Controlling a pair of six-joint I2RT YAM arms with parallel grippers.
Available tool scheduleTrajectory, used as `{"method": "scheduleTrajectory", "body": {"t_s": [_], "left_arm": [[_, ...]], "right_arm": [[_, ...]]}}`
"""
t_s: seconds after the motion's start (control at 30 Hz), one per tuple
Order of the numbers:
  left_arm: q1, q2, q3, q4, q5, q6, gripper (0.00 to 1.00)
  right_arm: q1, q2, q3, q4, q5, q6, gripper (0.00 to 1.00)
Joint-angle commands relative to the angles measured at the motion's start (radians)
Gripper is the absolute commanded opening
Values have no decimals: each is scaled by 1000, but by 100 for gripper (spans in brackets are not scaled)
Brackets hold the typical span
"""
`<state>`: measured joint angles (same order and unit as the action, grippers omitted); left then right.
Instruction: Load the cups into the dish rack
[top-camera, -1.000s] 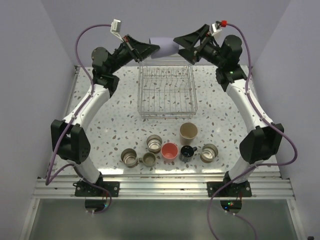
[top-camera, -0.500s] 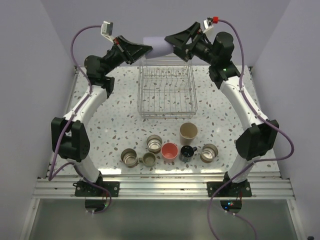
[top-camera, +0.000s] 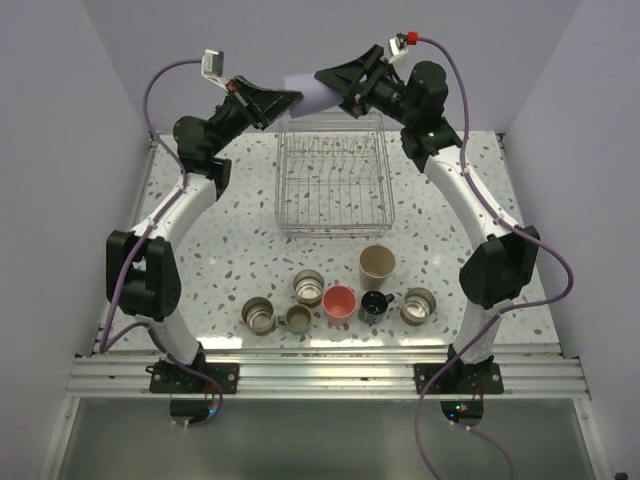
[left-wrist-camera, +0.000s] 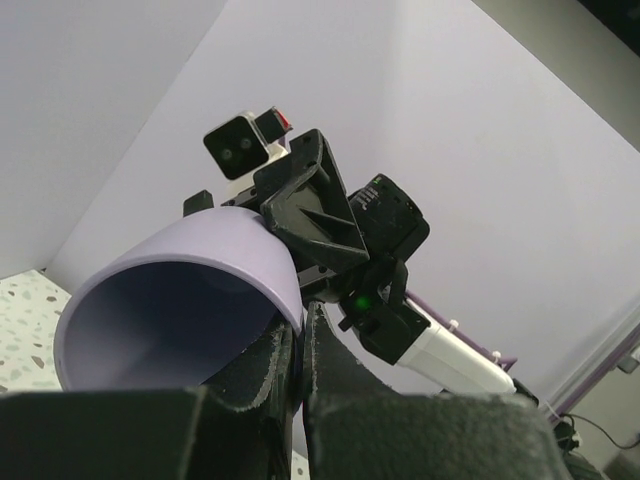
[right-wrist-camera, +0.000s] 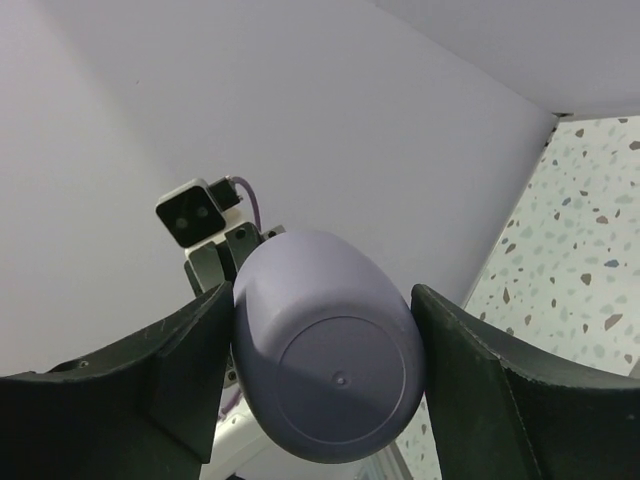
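Note:
High above the dish rack (top-camera: 333, 228), the lavender cup (top-camera: 308, 92) lies on its side between both grippers. My left gripper (top-camera: 288, 98) is shut on its rim, one finger inside (left-wrist-camera: 262, 368) and one outside the wall of the cup (left-wrist-camera: 190, 300). My right gripper (top-camera: 328, 80) straddles the cup's base (right-wrist-camera: 330, 350), and its fingers (right-wrist-camera: 180, 370) press both sides. On the table near the arms stand the tan cup (top-camera: 377, 264), the coral-pink cup (top-camera: 339, 301), the black mug (top-camera: 374, 305) and several metal cups (top-camera: 308, 286).
The rack holds only its tines. The row of cups stands between the rack and the arm bases. The lavender back wall is close behind both grippers, and side walls hem in the table.
My right gripper has moved left onto the cup's base and its jaws have narrowed onto it. The left gripper has moved left a little, still holding the rim.

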<state>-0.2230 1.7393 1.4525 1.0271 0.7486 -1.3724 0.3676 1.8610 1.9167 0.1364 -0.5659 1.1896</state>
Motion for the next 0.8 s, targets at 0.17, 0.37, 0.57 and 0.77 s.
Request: {"method": "scheduleTrajectory", "body": {"t_s": [0.17,0.37,0.57,0.77], "left_arm": [[-64,-47,-30,-102,-149,167,0],[-62,-76,-12,-365,-138,294,38],[-46,-139,94,-928,-301,663,70],[-30,-220,99,-1254,-504,852,84]], "right_arm": [[21,43,28,-26,-22,-8,30],[17,66,60,-188,7,-123,0],[-31,32,32,-368,110,-294,0],[-61,56,129,-604,352,-510,0]]}}
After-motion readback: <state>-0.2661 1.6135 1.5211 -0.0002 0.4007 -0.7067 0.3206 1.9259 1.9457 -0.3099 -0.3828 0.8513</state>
